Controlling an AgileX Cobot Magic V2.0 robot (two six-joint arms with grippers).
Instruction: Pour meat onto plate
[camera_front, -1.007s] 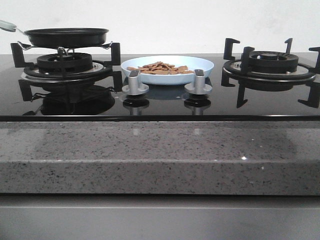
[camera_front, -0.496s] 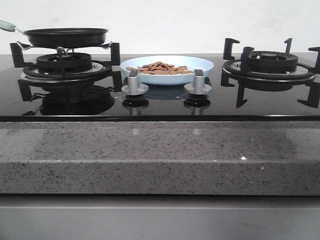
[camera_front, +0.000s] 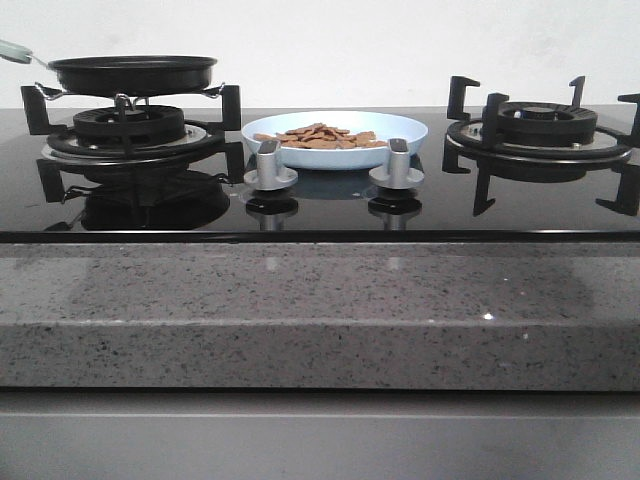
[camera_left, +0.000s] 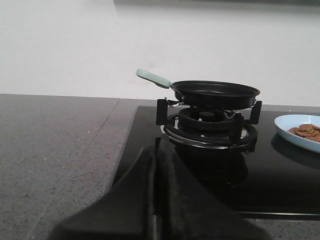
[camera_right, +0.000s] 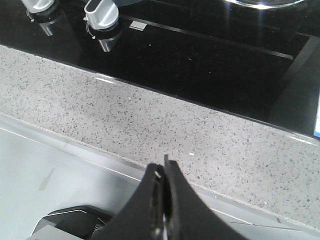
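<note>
No readable text, labels, brands, numbers or signs anywhere

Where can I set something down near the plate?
Crowded: the plate of meat sits between both burners, two knobs before it, the pan on the left burner. Bare: the granite ledge along the front, and glass between right knob and right burner.

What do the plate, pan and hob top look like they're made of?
Plate: smooth pale-blue glaze, likely ceramic or melamine. Pan: matte black, probably nonstick-coated metal, with a pale handle. Hob top: glossy black glass, mirroring the knobs.
</note>
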